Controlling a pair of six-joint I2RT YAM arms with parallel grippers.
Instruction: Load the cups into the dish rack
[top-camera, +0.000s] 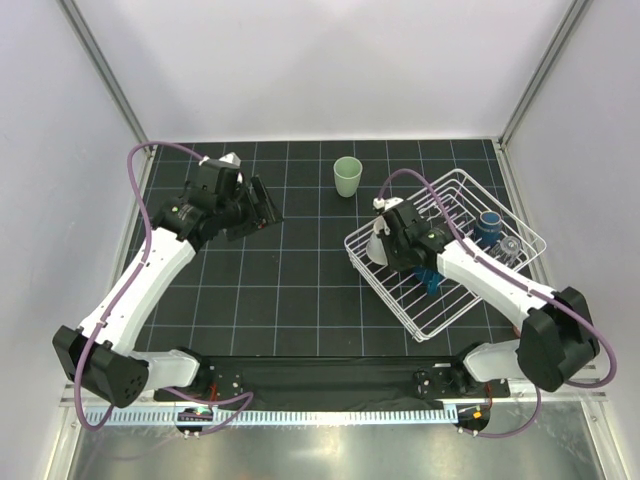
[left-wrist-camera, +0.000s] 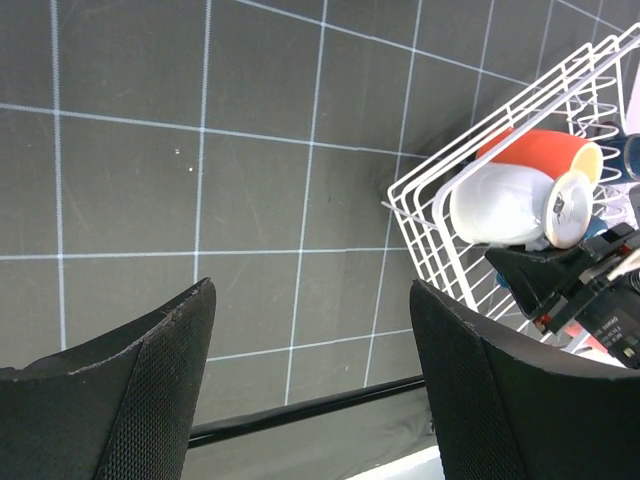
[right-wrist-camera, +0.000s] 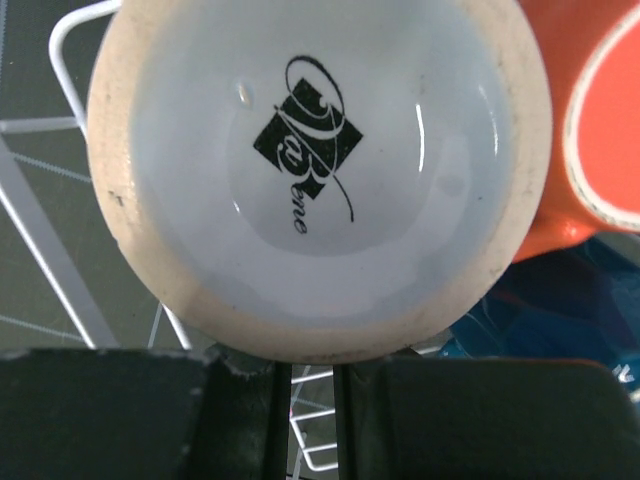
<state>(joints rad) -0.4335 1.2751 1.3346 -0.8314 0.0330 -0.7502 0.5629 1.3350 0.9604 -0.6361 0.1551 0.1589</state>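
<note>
The white dish rack (top-camera: 505, 207) sits at the right. A white cup (right-wrist-camera: 320, 170) lies on its side at the rack's near-left corner (left-wrist-camera: 410, 195), base toward my right wrist camera. My right gripper (right-wrist-camera: 311, 365) is shut to a thin slit at the cup's lower rim; the contact is hidden behind the base. An orange mug (left-wrist-camera: 535, 152) lies beside the white cup (left-wrist-camera: 500, 205). A blue mug (top-camera: 489, 222) and a clear glass (top-camera: 510, 247) stand deeper in the rack. A pale green tumbler (top-camera: 347, 177) stands upright on the mat behind. My left gripper (top-camera: 262, 207) hangs open over bare mat (left-wrist-camera: 312, 288).
A blue object (top-camera: 430, 280) lies in the rack under my right arm. The black gridded mat (top-camera: 300, 270) covers the table. White walls and metal posts (top-camera: 105, 80) close in the back and sides. A black bar (left-wrist-camera: 300, 410) edges the mat's front.
</note>
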